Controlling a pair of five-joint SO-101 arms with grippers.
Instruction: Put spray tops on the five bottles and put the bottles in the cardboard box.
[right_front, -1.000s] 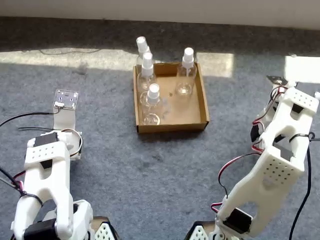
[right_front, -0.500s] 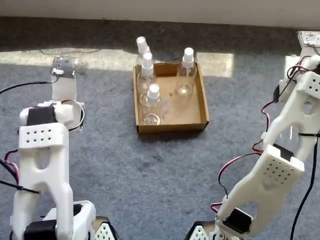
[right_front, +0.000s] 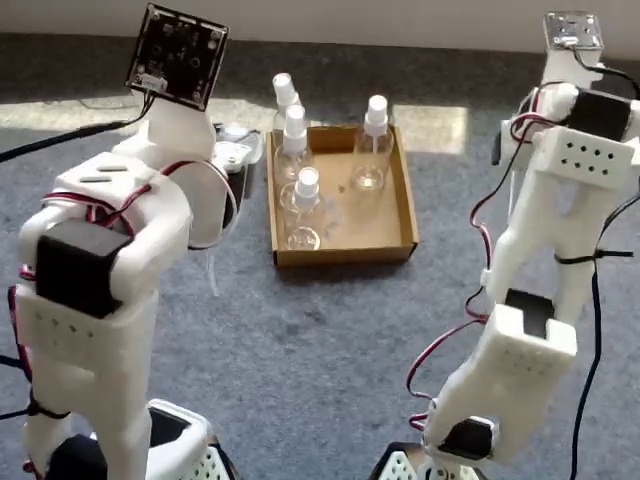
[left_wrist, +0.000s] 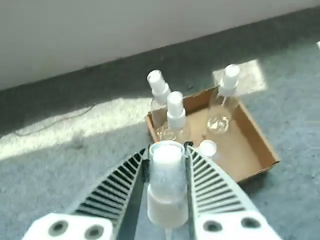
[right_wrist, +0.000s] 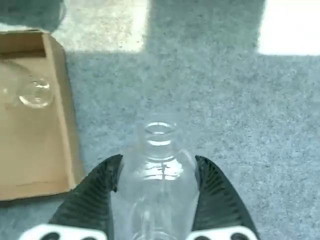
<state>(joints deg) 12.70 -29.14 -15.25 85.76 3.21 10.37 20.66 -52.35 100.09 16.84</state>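
My left gripper is shut on a white spray top, held in the air left of the cardboard box. In the high view this spray top shows beside the box, its thin tube hanging down. My right gripper is shut on a clear bottle with an open neck and no top, held above the carpet right of the box. Several bottles with white spray tops stand inside the box.
Grey carpet covers the floor, with sunlit patches behind the box and at the far right. A wall runs along the back. Both raised arms stand tall on either side of the box, the right arm near the view's edge.
Both arms have risen from low, folded poses at the sides. The left gripper has swung up and in toward the box with the spray top. The right wrist has lifted high.
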